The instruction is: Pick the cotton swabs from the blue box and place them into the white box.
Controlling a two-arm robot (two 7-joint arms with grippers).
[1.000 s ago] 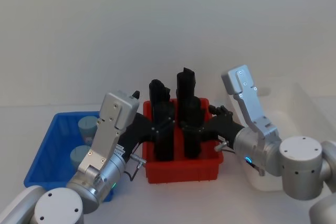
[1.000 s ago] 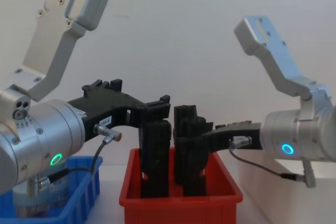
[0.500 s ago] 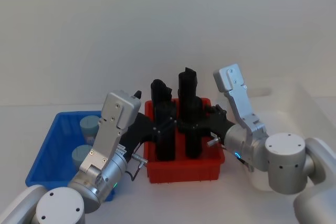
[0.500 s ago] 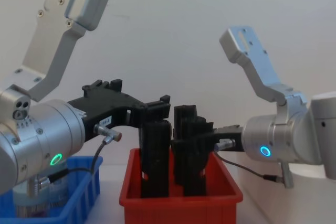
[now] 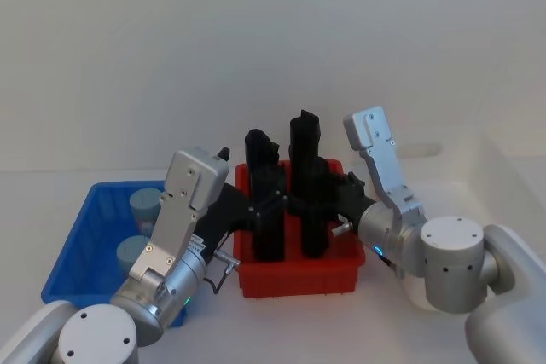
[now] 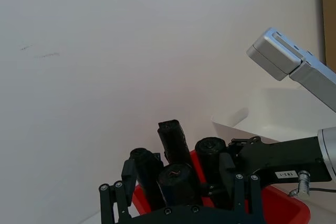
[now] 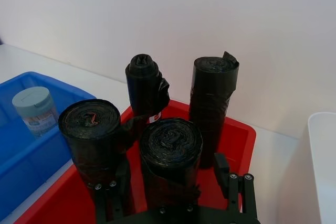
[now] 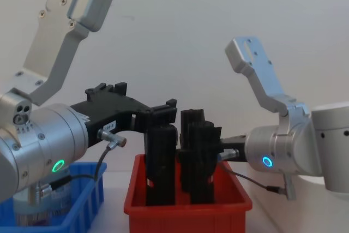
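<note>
**Both grippers open at the red bin; swab jars lie in the blue box**

The left gripper reaches forward at about the height of the roll tops, above the left end of the red bin. In the left wrist view its fingers stand wide apart with nothing held between them.

The right gripper comes in from the other side, lower down, at mid-height of the black rolls and over the bin's right end. Its fingers are also spread wide and grip nothing. The nearest rolls stand just ahead of them, and I cannot tell whether a finger touches one. The two grippers face each other across the upright rolls, which fill the red bin between them.

The blue box sits below and to the left of the left gripper, just beside the red bin. Two cotton swabs stand in it with their grey-blue lids up, one nearer the robot and one farther back, both well clear of the left fingers.

The white box lies to the right of the right gripper, beyond that arm's body, and its inside is partly visible.
</note>
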